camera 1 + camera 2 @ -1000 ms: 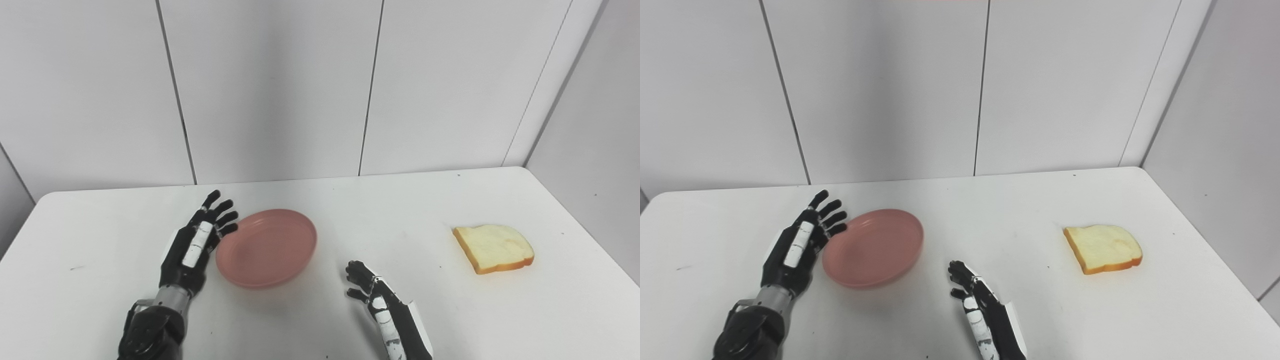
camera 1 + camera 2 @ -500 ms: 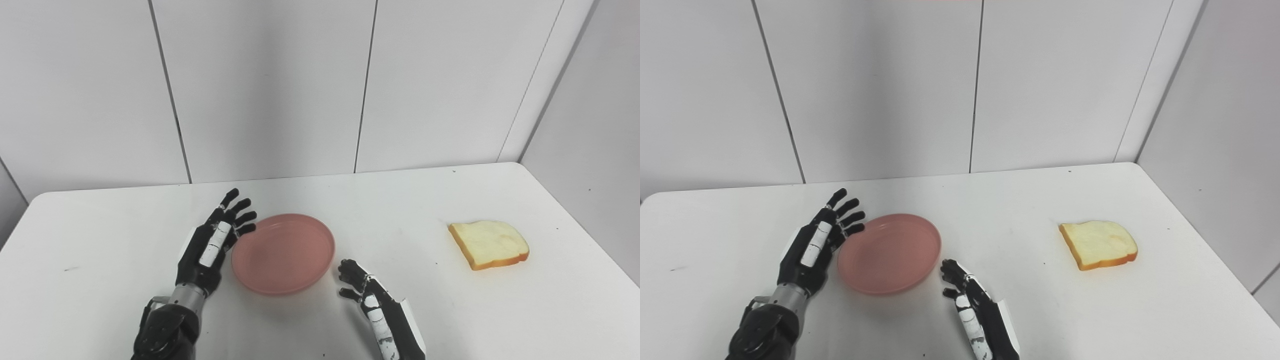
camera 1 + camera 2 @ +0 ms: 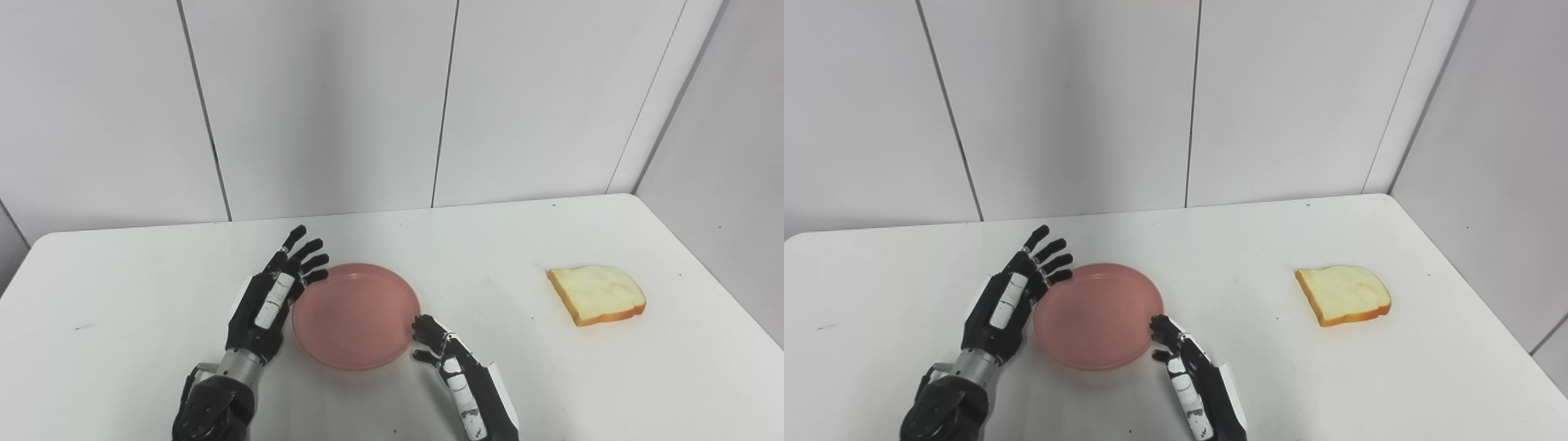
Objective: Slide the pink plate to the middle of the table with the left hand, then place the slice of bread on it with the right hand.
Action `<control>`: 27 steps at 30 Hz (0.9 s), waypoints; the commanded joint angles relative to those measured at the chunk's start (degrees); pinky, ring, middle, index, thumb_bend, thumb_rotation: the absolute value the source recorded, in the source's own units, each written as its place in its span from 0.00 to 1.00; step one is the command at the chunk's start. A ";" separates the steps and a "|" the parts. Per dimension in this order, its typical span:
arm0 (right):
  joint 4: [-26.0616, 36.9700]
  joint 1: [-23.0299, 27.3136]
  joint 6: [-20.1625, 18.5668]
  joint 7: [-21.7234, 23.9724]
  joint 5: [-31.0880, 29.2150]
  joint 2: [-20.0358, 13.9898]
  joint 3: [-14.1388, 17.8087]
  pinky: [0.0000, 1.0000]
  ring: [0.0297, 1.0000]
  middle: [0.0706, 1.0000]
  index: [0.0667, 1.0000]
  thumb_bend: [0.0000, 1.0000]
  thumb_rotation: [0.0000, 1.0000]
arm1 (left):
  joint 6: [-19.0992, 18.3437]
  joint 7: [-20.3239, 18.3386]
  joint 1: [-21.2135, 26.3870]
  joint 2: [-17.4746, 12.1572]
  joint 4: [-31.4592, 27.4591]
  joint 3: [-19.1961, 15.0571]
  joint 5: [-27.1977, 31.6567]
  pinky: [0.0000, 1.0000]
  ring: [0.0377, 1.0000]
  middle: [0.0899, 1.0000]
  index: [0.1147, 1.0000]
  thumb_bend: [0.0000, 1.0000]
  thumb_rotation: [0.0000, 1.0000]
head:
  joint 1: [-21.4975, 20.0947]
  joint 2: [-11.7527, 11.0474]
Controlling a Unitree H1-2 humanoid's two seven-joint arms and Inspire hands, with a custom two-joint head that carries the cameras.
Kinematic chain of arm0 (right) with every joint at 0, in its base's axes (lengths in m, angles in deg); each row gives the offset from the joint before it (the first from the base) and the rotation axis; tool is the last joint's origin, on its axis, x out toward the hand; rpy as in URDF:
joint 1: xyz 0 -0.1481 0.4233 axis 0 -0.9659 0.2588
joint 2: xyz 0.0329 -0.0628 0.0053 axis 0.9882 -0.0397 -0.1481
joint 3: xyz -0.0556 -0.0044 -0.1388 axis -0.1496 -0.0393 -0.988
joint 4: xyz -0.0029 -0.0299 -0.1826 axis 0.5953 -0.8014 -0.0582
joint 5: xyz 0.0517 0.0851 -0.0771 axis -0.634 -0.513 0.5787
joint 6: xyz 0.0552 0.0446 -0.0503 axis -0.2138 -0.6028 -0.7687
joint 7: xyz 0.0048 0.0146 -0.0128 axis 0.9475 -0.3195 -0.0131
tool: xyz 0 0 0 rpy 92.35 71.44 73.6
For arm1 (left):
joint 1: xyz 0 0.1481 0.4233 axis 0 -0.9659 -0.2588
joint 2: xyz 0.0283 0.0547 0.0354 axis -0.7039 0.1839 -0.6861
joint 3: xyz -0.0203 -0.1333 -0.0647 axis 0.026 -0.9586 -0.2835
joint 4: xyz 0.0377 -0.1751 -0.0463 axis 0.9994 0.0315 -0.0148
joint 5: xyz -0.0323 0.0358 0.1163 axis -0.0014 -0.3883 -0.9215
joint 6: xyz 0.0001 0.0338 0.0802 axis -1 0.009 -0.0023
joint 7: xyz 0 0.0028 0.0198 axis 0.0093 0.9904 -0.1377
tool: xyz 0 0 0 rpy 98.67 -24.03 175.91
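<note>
The pink plate (image 3: 355,315) lies flat on the white table, a little left of its middle. My left hand (image 3: 272,294) stands open on edge against the plate's left rim, fingers straight and spread, holding nothing. My right hand (image 3: 444,355) rests at the plate's right rim with its fingers curled loosely, empty, the fingertips touching or nearly touching the rim. The slice of bread (image 3: 597,294) lies flat far to the right, well away from both hands.
The white table (image 3: 122,306) ends at a panelled wall behind and a side wall on the right. Its rounded right back corner is near the bread. A few small dark specks mark the tabletop.
My left hand has pushed the plate to the right, until its right rim reaches my right hand. The camera has also shifted slightly; the bread has stayed where it was.
</note>
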 commanded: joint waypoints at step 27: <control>-0.59 -4.54 -0.65 -0.17 -0.88 1.86 -0.77 0.80 0.85 0.84 0.81 0.74 1.00 | 8.66 4.44 3.30 1.62 4.98 -2.20 -2.20 0.85 0.85 0.84 0.83 0.84 0.73 | -0.04 0.05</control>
